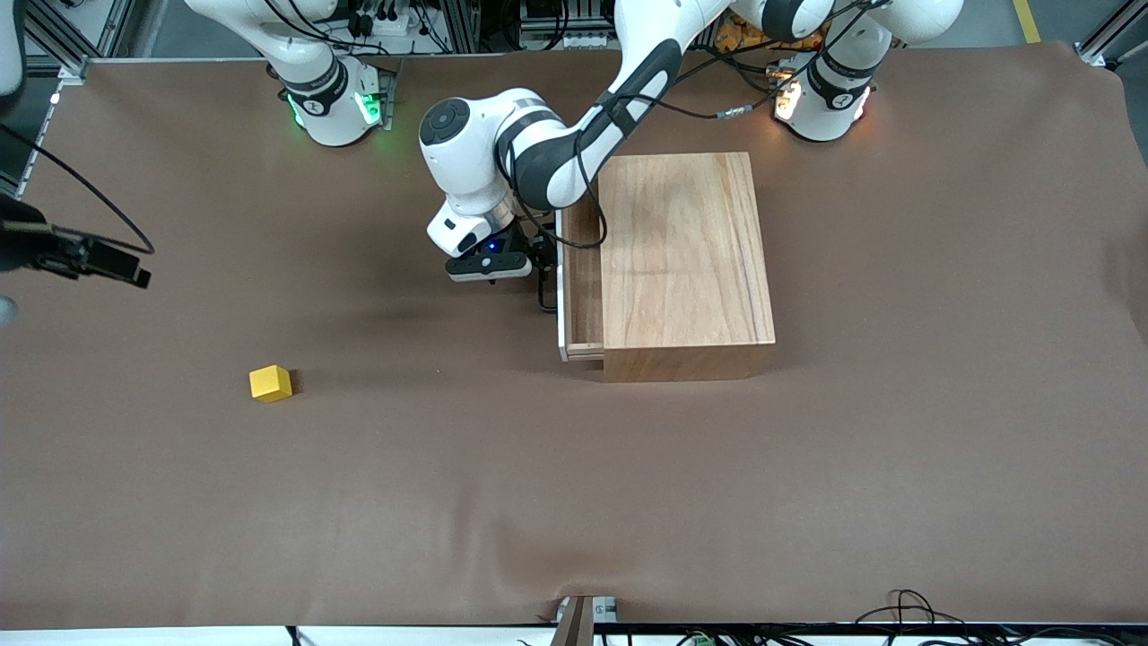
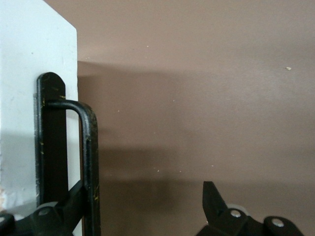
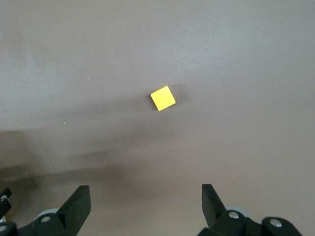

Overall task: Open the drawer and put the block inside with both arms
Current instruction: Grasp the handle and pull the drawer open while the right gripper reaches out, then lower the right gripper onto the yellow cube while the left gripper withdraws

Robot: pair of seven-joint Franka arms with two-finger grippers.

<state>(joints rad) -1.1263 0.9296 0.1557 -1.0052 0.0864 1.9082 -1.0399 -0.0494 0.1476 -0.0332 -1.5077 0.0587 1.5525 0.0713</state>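
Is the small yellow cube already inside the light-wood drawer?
No: the small yellow cube lies on the brown table cover, toward the right arm's end, well apart from the partly open light-wood drawer.

Right tool (image 3: 146, 204) fingers spread wide, high over brown table cover (image 3: 246, 59), yellow block (image 3: 163, 98) below

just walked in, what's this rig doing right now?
The left gripper is open at the drawer's black handle, one finger against the bar. The drawer is pulled partly out of the wooden box. The right gripper is open above the yellow block, which lies untouched on the table toward the right arm's end.
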